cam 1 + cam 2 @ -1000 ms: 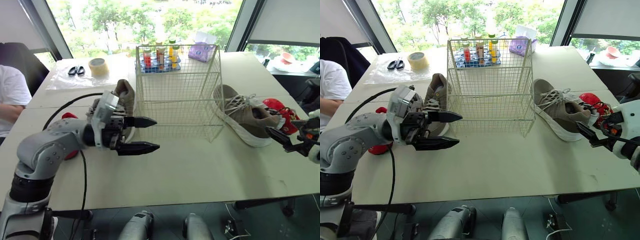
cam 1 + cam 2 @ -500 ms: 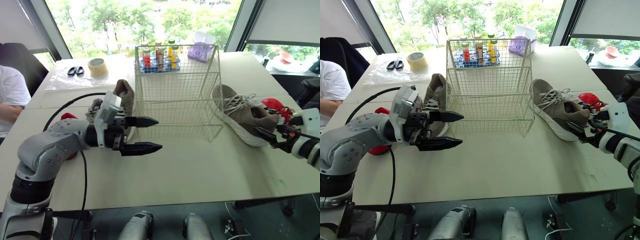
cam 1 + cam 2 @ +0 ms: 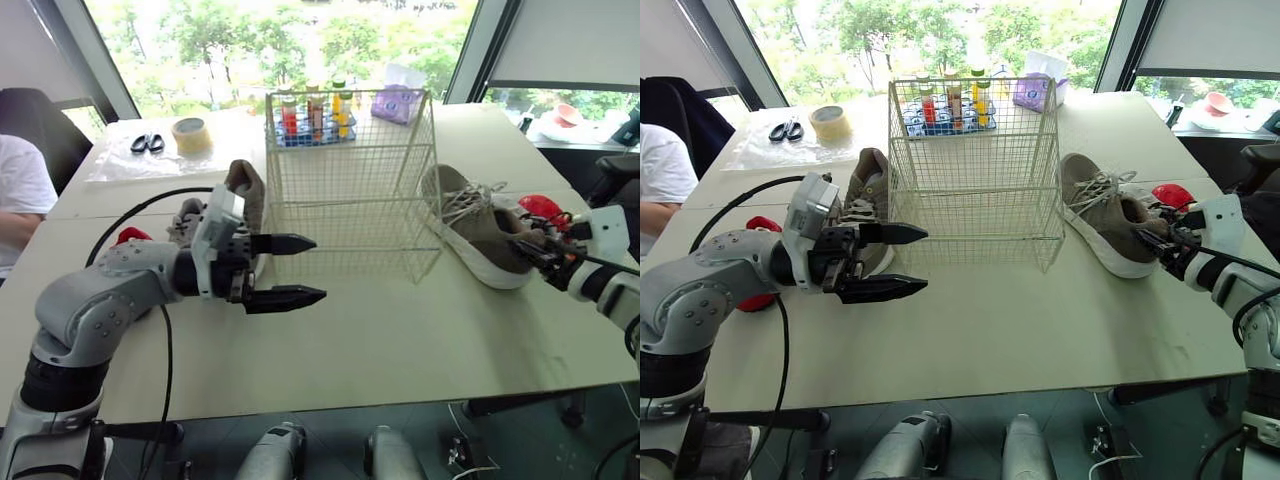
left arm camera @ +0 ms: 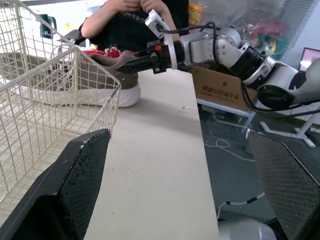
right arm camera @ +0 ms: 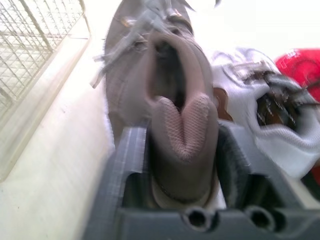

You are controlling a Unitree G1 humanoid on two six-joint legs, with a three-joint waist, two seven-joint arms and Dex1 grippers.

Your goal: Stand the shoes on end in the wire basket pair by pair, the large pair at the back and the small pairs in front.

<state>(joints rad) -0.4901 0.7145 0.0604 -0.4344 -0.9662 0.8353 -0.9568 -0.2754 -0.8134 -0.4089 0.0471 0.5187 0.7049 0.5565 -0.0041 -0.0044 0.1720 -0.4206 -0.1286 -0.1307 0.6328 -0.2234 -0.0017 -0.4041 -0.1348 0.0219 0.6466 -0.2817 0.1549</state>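
Large grey-brown laced shoe (image 3: pixel 478 228) lies on its sole on the bench (image 3: pixel 380 330), just right of the basket (image 3: pixel 350 180), toe toward the windows, heel toward the right gripper (image 3: pixel 1162 242). Right jaws are clenched on the heel, one finger (image 5: pixel 129 165) on each side of it. A small red shoe (image 3: pixel 540 208) and a white one (image 5: pixel 265 135) crowd that heel. The matching shoe (image 3: pixel 243 200) sits against the basket's left side, behind the left gripper (image 3: pixel 320 268), whose jaws are spread and hold nothing, pointing at the basket's front left corner. Basket empty, top open. Bare bench runs along its front, between the two grippers.
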